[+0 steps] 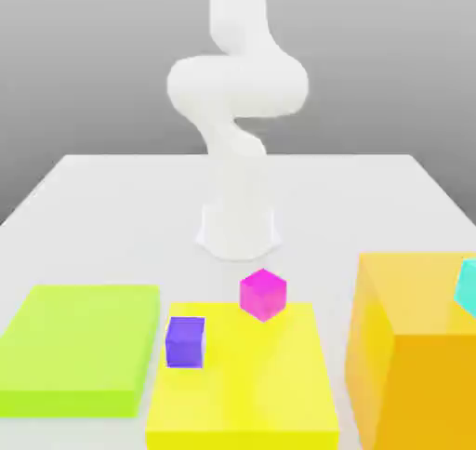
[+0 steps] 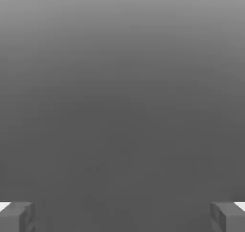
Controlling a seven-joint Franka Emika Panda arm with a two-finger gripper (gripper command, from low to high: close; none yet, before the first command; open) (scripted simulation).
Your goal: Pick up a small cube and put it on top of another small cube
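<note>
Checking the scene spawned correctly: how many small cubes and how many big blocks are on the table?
Small cubes: 3, magenta, purple, cyan
Big blocks: 3, lime green, yellow, orange
Total: 6

I see a magenta cube [image 1: 263, 294] sitting corner-on at the far edge of the yellow slab [image 1: 244, 392]. A purple cube [image 1: 185, 342] rests flat near that slab's edge on the exterior view's left, close to the magenta one but apart from it.
</note>
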